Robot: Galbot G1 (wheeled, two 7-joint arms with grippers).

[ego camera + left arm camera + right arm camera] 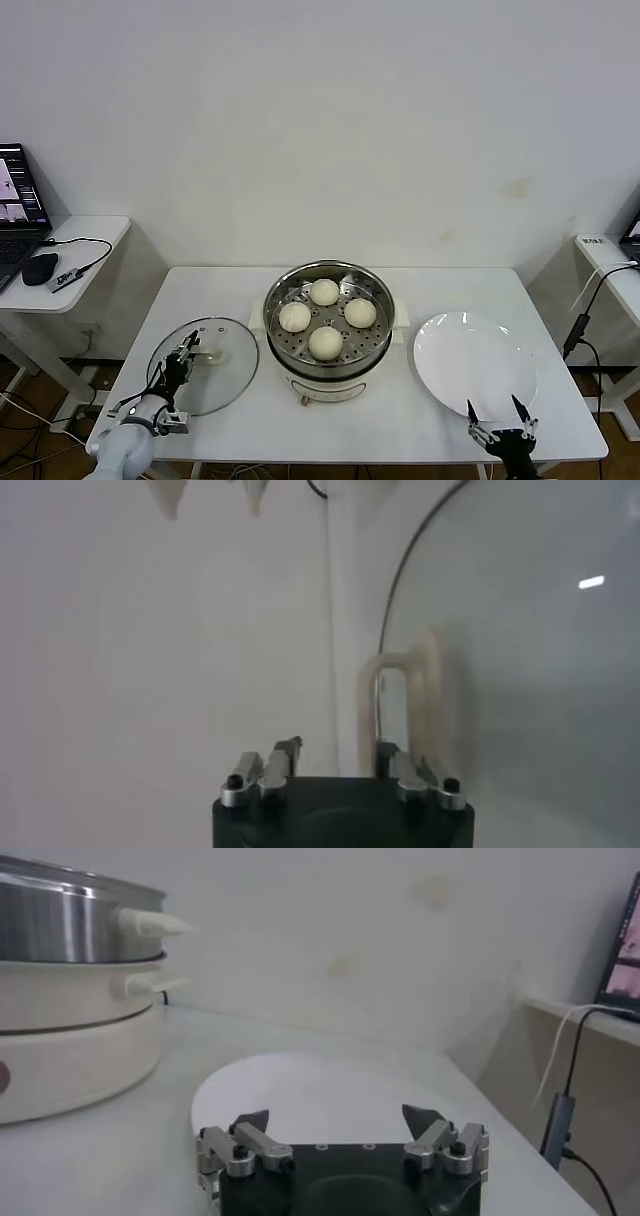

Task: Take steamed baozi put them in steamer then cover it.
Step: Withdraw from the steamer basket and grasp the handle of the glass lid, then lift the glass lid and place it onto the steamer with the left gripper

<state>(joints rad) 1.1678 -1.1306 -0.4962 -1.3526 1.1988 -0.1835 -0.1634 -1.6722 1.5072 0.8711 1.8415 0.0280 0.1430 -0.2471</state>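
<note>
Here, at lower left of the head view, the left gripper (184, 352) closes around the cover (203, 366) handle (207, 353), the steamer (329, 322) lying just rightward; the right gripper (497, 412) idles, fingers apart.

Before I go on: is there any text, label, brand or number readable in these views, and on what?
None can be read.
Laptop screen at the left edge: shows content, too small to read.
White tag on the right side table: marks too small to read.
Steamer, lid, plate: no visible markings.
</note>
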